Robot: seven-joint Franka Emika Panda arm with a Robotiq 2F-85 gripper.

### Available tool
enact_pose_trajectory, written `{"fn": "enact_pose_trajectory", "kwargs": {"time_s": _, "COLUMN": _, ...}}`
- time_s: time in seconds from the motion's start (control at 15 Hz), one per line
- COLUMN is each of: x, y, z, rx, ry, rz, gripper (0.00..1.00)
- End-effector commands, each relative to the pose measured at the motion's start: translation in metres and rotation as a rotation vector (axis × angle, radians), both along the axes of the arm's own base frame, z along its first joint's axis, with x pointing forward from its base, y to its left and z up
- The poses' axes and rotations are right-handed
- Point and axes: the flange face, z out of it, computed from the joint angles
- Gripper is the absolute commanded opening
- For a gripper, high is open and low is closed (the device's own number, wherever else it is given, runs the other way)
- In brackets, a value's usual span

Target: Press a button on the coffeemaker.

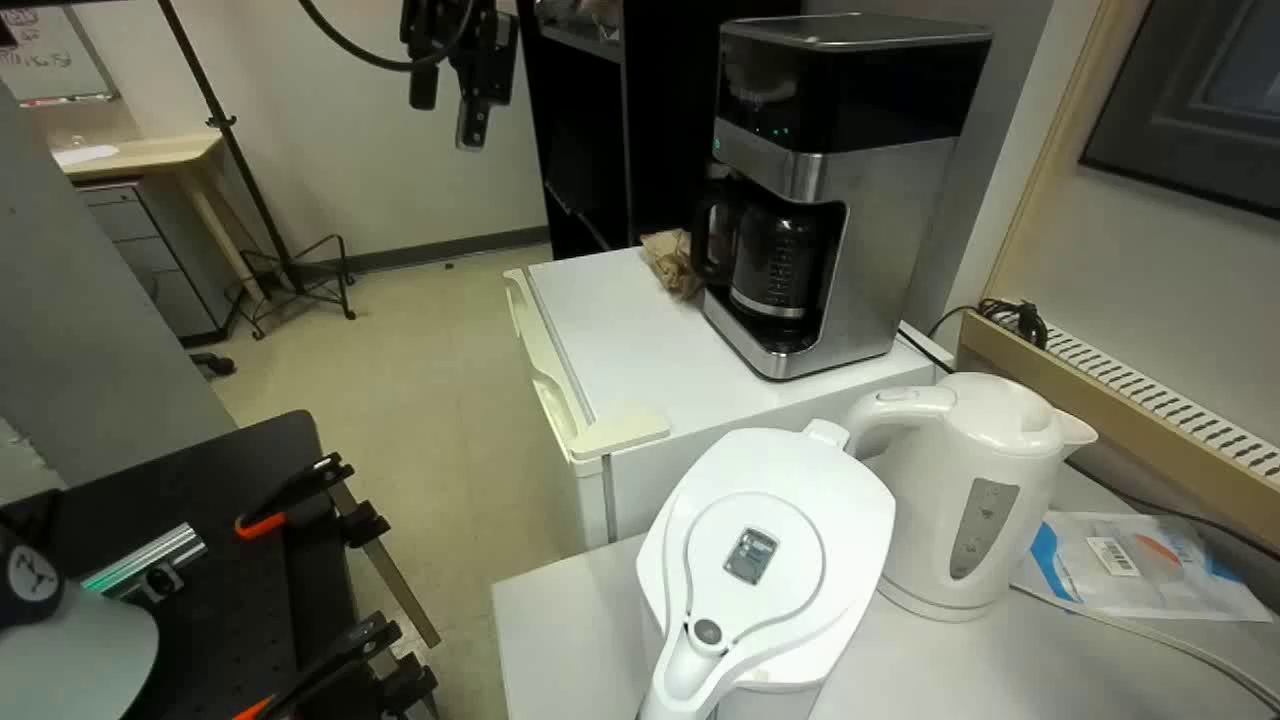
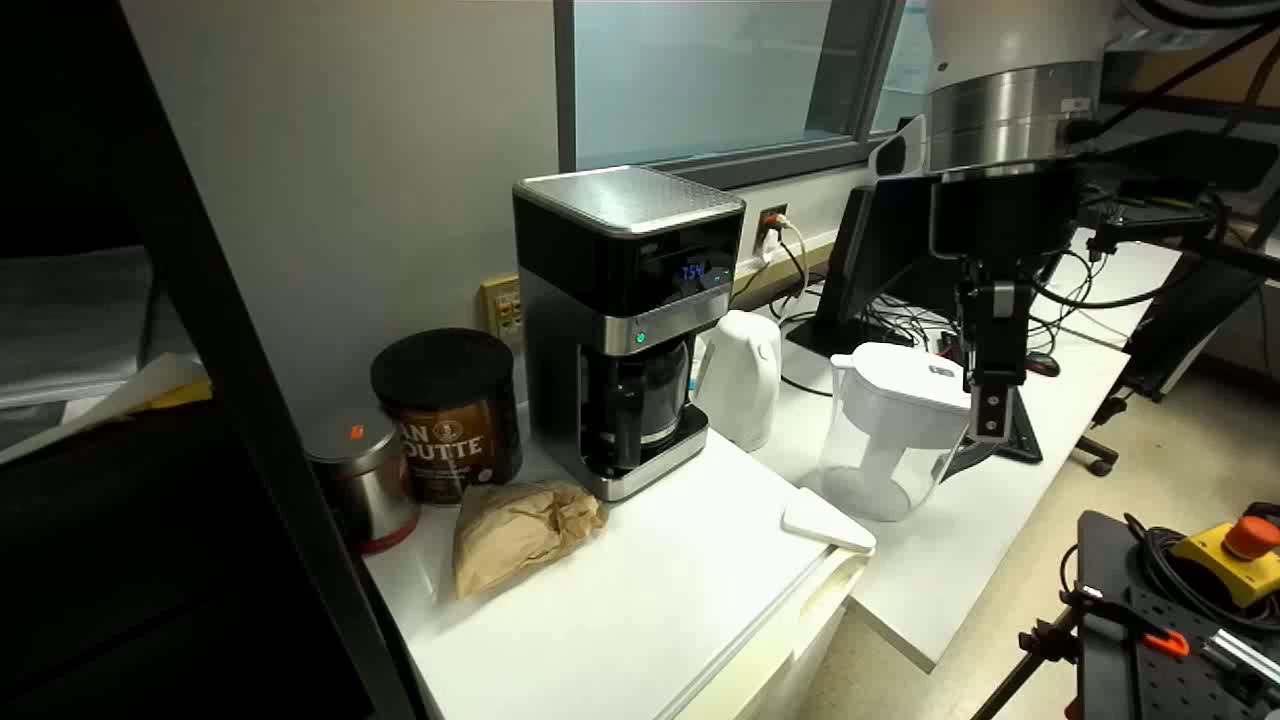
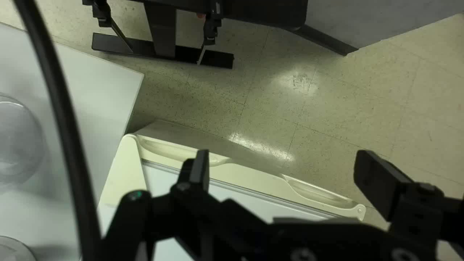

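Near a grey wall (image 2: 340,190), on the white mini-fridge (image 2: 640,600), your drip coffeemaker (image 2: 625,322) stands upright, a green light (image 2: 641,338) glowing on its front, glass carafe (image 1: 775,255) in its base, a crumpled paper bag (image 2: 525,535) just beside it. Well apart from the machine, your gripper (image 3: 282,168) points down, its fingers (image 3: 375,179) spread wide.

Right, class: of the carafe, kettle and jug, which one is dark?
The carafe: it is dark and sits inside the coffeemaker, whereas the kettle is white and the jug white and clear, both standing outside it.
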Motion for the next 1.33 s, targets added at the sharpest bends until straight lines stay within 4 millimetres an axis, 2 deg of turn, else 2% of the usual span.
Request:
{"fn": "enact_pose_trajectory", "kwargs": {"time_s": 0.0, "x": 0.0, "y": 0.0, "z": 0.0, "rx": 0.0, "ry": 0.0, "rz": 0.0, "gripper": 1.0}}
{"fn": "enact_pose_trajectory", "kwargs": {"time_s": 0.73, "x": 0.001, "y": -0.002, "z": -0.001, "rx": -0.022, "ry": -0.014, "rz": 0.017, "gripper": 1.0}}
{"fn": "enact_pose_trajectory", "kwargs": {"time_s": 1.27, "x": 0.009, "y": -0.025, "z": -0.015, "rx": -0.337, "ry": -0.114, "rz": 0.324, "gripper": 1.0}}
